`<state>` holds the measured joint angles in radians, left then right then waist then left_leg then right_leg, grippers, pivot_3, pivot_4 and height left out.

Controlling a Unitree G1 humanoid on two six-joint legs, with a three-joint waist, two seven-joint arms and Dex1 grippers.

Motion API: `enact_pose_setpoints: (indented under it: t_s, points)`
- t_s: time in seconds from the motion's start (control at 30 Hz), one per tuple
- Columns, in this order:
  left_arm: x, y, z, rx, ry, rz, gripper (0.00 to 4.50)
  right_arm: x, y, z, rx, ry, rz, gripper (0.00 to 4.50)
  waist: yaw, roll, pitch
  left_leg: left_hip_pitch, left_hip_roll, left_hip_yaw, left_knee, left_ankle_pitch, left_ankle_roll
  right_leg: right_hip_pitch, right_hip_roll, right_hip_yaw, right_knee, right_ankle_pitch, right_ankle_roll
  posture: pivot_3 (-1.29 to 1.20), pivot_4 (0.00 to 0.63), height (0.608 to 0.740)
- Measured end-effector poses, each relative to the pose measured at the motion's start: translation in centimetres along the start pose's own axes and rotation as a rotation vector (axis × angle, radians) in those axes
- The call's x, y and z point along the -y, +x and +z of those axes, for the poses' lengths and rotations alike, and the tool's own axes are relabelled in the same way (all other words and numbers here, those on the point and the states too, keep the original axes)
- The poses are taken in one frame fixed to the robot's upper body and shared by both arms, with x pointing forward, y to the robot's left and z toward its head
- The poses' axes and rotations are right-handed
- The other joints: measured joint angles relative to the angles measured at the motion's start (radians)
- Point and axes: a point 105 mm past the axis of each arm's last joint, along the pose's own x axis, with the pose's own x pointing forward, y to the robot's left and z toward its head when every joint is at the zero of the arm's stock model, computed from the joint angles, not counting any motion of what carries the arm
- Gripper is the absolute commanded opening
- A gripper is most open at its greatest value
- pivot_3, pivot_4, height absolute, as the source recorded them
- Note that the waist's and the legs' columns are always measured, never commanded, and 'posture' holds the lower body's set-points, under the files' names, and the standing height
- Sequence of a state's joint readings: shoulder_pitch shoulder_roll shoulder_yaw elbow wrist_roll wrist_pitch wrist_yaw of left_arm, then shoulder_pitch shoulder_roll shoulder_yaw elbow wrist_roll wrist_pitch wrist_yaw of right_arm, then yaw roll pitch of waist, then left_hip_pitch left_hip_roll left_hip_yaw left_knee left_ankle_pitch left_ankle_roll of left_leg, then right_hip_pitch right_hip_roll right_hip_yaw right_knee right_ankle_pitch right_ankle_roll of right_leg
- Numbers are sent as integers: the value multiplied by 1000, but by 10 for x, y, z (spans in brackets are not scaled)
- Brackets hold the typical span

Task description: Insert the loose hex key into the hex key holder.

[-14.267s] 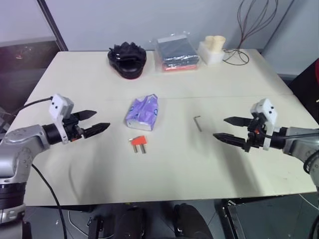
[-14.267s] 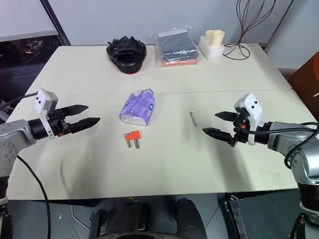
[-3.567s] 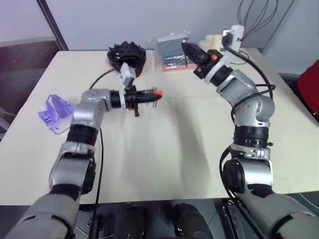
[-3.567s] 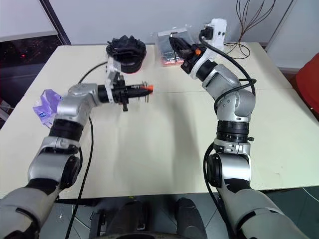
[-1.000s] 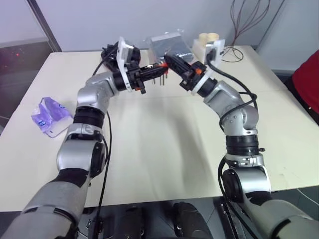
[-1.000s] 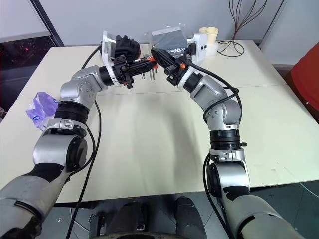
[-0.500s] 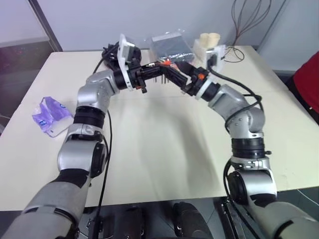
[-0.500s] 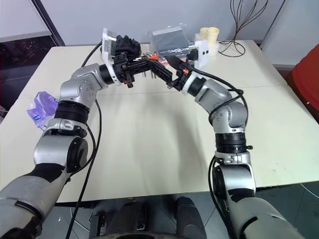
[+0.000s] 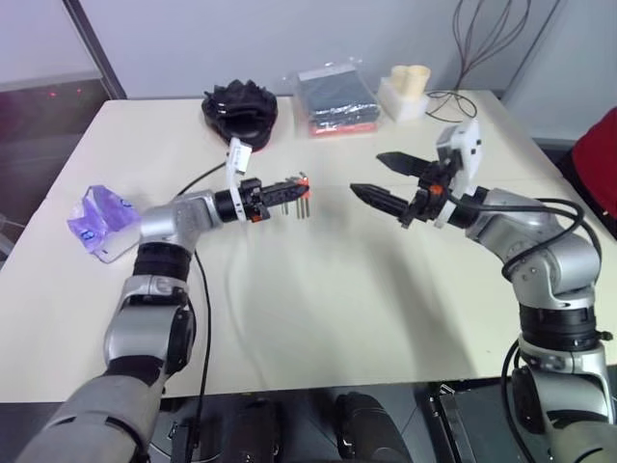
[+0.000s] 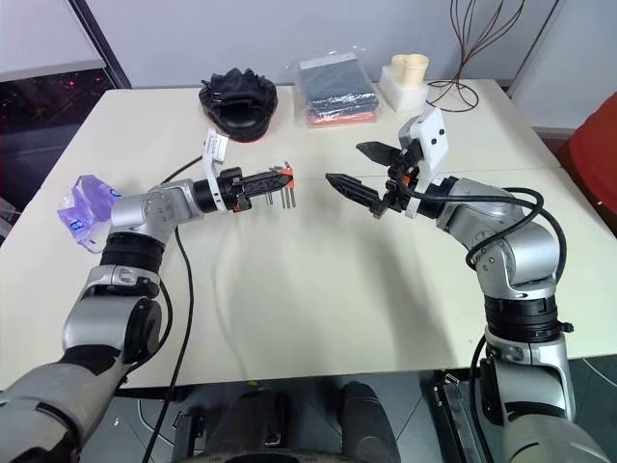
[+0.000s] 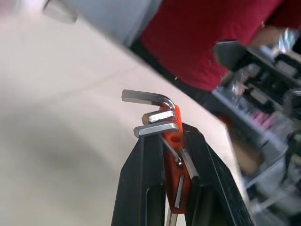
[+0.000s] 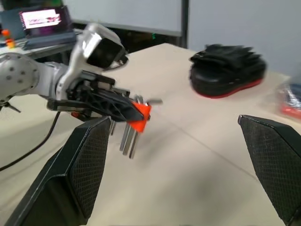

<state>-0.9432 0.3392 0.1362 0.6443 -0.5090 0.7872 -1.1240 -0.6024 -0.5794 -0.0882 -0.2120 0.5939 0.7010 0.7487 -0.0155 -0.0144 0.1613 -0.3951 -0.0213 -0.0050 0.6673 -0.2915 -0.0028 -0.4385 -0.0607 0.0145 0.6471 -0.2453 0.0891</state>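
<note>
Orange-red plastic, the key holder (image 9: 300,184) sits left of centre in the head view, clamped in the closed left hand (image 9: 285,188) with several keys in it, while the right hand (image 9: 384,180) gapes empty opposite; best hold the block level and lower it gently to the surface (image 9: 318,289).

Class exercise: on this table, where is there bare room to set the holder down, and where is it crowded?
Free: the wide near half of the table, below the left gripper holding the hex key holder and the open right gripper.

Crowded: the far edge, with black item, dark packet, cream cups. The purple packet occupies the left edge.
</note>
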Motion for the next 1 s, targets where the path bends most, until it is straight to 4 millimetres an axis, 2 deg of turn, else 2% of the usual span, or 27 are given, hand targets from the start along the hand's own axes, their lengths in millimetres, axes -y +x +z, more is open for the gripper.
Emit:
enact_pose_setpoints:
  t_s: [0.1,0.27,0.4,0.67,0.7,0.77,0.9,0.93,1.0]
  points:
    - [0,-12,-10,-19,-72,36,0,-12,0,-11,-60,-2,54,4473,1,0,0,0,0,0,0,0,0,0,-1,0,0,0,0,0,150,740]
    - [-8,-38,-46,-87,-179,121,0,-36,-2,-31,-161,-21,160,4473,2,0,0,1,0,0,0,0,0,0,-2,1,0,0,0,0,150,740]
    - [-8,-46,-67,-128,-194,144,0,-41,-2,-38,-192,-38,179,4473,6,0,0,1,0,0,0,0,0,1,-3,1,-1,0,0,0,150,740]
    - [-15,-52,-86,-181,-197,181,0,-45,-10,-49,-256,-76,206,4473,5,0,0,2,0,0,0,0,0,2,-3,1,-2,0,0,0,150,740]
    - [-16,-52,-87,-186,-189,183,981,-45,-10,-49,-258,-80,205,4500,5,0,0,2,0,0,0,0,0,3,-3,1,-2,0,0,0,150,740]
    - [-19,-53,-90,-192,-183,191,1841,-45,-9,-49,-257,-85,208,4500,5,0,0,2,0,0,0,0,0,3,-3,1,-2,0,0,0,150,740]
    - [-21,-53,-90,-189,-170,178,3934,-44,-9,-50,-262,-99,204,4500,6,0,0,3,0,0,0,0,0,3,-3,1,-2,0,0,0,150,740]
    - [-20,-52,-89,-187,-162,170,4376,-44,-9,-51,-263,-101,206,4500,6,0,0,3,0,0,0,0,0,4,-3,1,-2,0,0,0,150,740]
    - [-20,-50,-86,-186,-143,164,4452,-45,-9,-53,-269,-103,209,4500,7,0,0,5,0,-1,0,0,0,6,-4,1,-3,0,0,0,150,740]
